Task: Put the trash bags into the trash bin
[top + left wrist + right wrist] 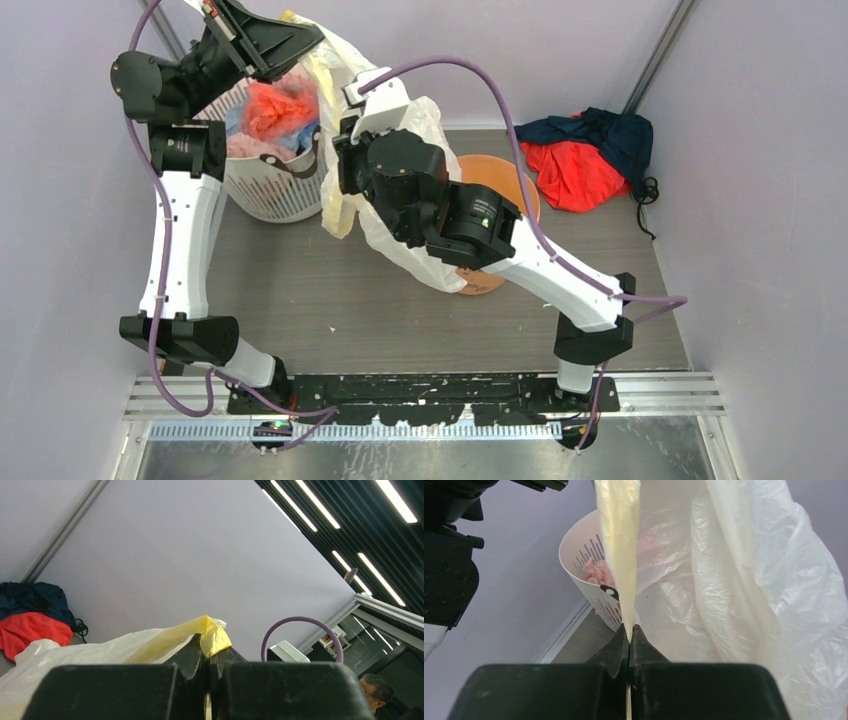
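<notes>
The trash bag [425,255], a thin pale-yellow translucent film, hangs stretched from high at the back left down over the table. My left gripper [312,40] is raised above the white basket and shut on the bag's yellow top corner [216,635]. In the left wrist view the left gripper [209,647] has its jaws pressed together on the film. My right gripper [629,628] is shut on a narrow taut strip of the bag [621,555], lower down beside the basket. The orange trash bin [523,185] stands mid-table, largely hidden under my right arm and the bag.
A white slotted basket [262,185] with red, pink and blue plastic bundles stands at the back left, and it also shows in the right wrist view as the basket [576,555]. A red and navy cloth heap [585,150] lies at the back right. Walls close in on three sides.
</notes>
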You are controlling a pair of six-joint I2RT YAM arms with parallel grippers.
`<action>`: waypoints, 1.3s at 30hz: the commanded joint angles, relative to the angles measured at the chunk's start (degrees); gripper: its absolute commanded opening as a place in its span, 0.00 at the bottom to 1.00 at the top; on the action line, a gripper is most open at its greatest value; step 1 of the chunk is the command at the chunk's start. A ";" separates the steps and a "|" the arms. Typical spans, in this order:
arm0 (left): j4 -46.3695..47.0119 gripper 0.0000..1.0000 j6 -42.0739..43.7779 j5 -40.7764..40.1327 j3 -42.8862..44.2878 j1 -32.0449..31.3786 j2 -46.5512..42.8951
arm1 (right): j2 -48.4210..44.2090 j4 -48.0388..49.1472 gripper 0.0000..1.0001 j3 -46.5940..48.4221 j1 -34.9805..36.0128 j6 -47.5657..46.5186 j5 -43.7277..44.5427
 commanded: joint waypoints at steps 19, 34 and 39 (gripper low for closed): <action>-0.65 0.03 4.20 5.23 1.21 2.04 0.48 | -18.19 -6.99 0.01 -0.68 0.24 -8.63 5.44; -4.47 0.02 8.20 4.52 -14.18 1.97 -8.63 | -15.28 -1.87 0.18 -1.96 -0.76 -19.48 10.24; -5.42 0.02 8.86 3.05 -14.63 1.69 -8.95 | -16.14 -5.29 0.20 -7.57 -5.59 -11.55 8.99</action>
